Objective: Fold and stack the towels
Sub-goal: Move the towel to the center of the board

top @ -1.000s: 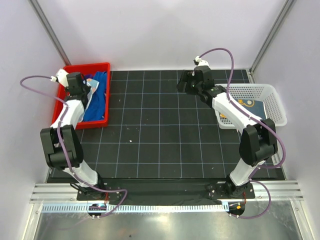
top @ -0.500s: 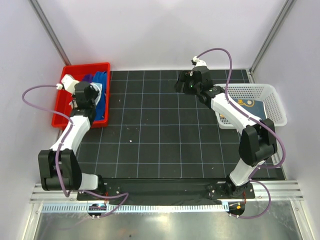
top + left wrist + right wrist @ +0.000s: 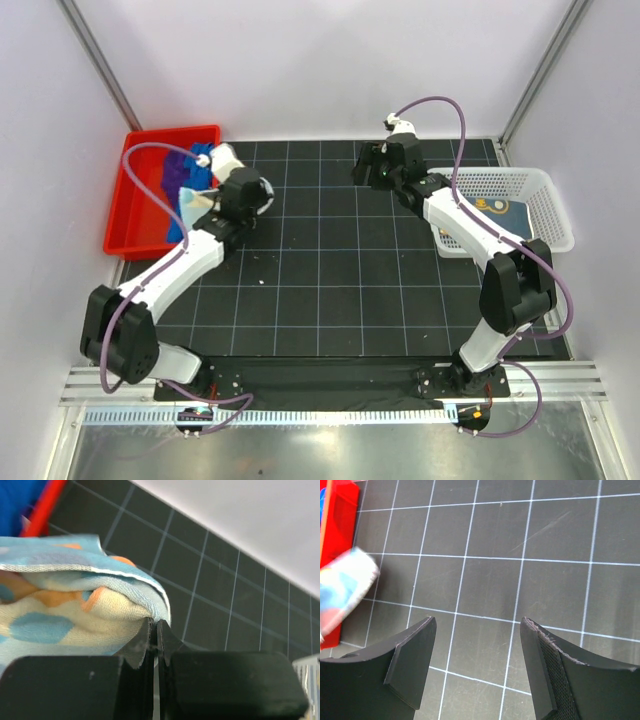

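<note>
The patterned terry towel (image 3: pixel 75 595), pale blue with orange and cream patches, is pinched by a folded edge in the left tool (image 3: pixel 154 630), whose jaws are clamped tight on the cloth. From above, that towel (image 3: pixel 196 203) hangs over the right-hand rim of the red plastic tray (image 3: pixel 170 132), right at the far-left corner of the black gridded counter (image 3: pixel 330 290). Part of it is out over the counter and the rest trails back into the tray.

Inside the tray, the deep purple towel (image 3: pixel 172 165) is bunched toward the far side. The royal blue towel (image 3: pixel 17 495) shows just behind the patterned one.

Over to the right tool (image 3: pixel 477 621): jaws standing well apart, gripping nothing, hovering above bare counter near the far edge, right of centre. Its camera catches the patterned towel as a blur at the left.

The white mesh basket (image 3: pixel 520 178) sits along the counter's right edge, something dark inside, too small to make out.
</note>
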Robot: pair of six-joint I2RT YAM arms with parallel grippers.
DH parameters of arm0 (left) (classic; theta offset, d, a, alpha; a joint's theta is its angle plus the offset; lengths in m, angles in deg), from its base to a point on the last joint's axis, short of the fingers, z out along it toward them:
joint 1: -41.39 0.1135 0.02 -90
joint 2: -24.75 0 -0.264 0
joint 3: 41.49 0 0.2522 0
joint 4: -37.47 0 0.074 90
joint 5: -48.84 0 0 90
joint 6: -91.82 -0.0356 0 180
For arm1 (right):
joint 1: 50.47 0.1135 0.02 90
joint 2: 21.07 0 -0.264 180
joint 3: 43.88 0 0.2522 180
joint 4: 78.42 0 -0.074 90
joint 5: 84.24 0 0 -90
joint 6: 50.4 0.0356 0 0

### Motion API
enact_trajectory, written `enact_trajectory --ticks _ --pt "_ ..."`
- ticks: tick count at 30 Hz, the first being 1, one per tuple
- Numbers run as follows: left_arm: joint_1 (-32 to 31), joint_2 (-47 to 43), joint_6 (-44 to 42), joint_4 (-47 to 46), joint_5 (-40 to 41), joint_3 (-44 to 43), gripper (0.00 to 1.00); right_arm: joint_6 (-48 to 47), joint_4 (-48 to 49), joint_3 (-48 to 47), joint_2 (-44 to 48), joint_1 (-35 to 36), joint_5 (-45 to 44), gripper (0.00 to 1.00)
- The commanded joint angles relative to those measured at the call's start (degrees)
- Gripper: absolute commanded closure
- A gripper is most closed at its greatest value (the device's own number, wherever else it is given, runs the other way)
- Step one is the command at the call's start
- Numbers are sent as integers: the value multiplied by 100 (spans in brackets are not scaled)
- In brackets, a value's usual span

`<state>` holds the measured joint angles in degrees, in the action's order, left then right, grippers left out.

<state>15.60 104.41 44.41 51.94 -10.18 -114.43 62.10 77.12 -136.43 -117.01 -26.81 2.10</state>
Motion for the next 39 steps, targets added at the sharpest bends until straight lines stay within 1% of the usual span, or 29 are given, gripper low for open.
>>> enact_trajectory --ticks 1,4,5,7,9,14,15,16,17,18,21,25,27,28,30,32,35,36,39 --pt "-505 269 -14 823 154 -619 100 -141 182 -58 217 33 -310 25" --pt "-752 533 170 1378 -224 -788 100 -150 112 -93 146 33 -363 25" --pt "-988 577 180 1475 -268 -884 100 -167 103 -119 85 25 -381 25" --pt "-1244 700 171 1729 -487 -972 100 -167 60 -163 14 25 -398 25" --pt "-1604 744 188 1818 -741 -1034 100 -185 7 -207 -91 7 -407 25" --pt "-2114 929 513 1950 -1340 -1052 100 -185 -46 -269 -284 16 -320 25" --pt "-2141 929 540 2011 -1367 -1035 92 -202 -72 -278 -363 7 -293 25" --pt "-2159 877 566 2047 -1428 -1000 87 -211 -142 -339 -407 16 -293 25" --pt "-2159 824 584 2099 -1428 -938 80 -220 -178 -366 -451 16 -267 25" --pt "-2159 754 601 2126 -1393 -825 64 -229 -230 -383 -530 7 -275 25" --pt "-2116 542 584 2275 -1148 -727 48 -211 -388 -462 -706 16 -275 25" --pt "-1800 489 514 2477 -1051 -867 46 -185 -512 -550 -1084 16 -188 26" --pt "-1563 621 514 2504 -1155 -946 47 -193 -582 -603 -1207 16 -161 34" --pt "-1292 691 522 2504 -1208 -1060 47 -202 -591 -612 -1338 16 -100 35" --pt "-1088 953 540 2495 -1384 -1166 50 -255 -652 -743 -1506 7 -12 36" --pt "-921 1104 584 2513 -1437 -1254 50 -386 -696 -849 -1777 16 128 37" --pt "-841 1315 707 2469 -1455 -1254 48 -527 -820 -1095 -2155 16 172 38" --pt "-815 1368 759 2452 -1516 -1254 46 -597 -820 -1148 -2235 16 173 38" --pt "-771 1509 970 2294 -1753 -1158 45 -712 -820 -1402 -2525 16 287 38"
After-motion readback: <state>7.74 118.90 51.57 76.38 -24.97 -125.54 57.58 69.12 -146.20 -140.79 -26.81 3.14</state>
